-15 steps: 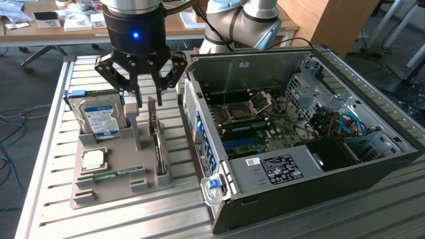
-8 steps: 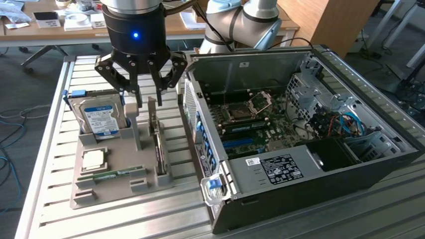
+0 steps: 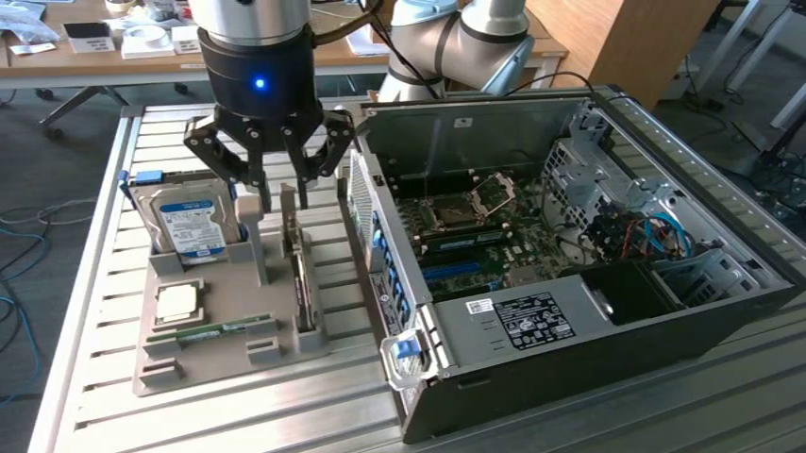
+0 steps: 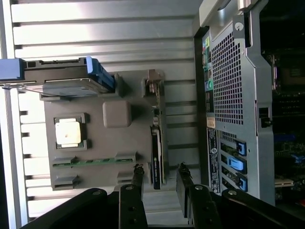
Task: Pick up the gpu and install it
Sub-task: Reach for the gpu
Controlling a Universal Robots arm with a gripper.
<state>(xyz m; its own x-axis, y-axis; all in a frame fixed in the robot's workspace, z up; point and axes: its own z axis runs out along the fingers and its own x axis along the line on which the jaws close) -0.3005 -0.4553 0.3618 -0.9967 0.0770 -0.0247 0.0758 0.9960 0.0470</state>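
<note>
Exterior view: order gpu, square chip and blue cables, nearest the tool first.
1. gpu, on edge in the tray, below the tool.
2. square chip, flat on the tray, exterior view's left.
3. blue cables, inside the case, exterior view's right.

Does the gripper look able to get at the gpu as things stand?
Probably yes: the gripper hangs open right above the gpu, which stands on edge in the tray, its top edge uncovered.

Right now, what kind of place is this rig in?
Likely a robotics lab bench for PC assembly: open black computer tower on a slatted aluminium table, grey parts-holding tray beside it, cluttered wooden desks behind.
</note>
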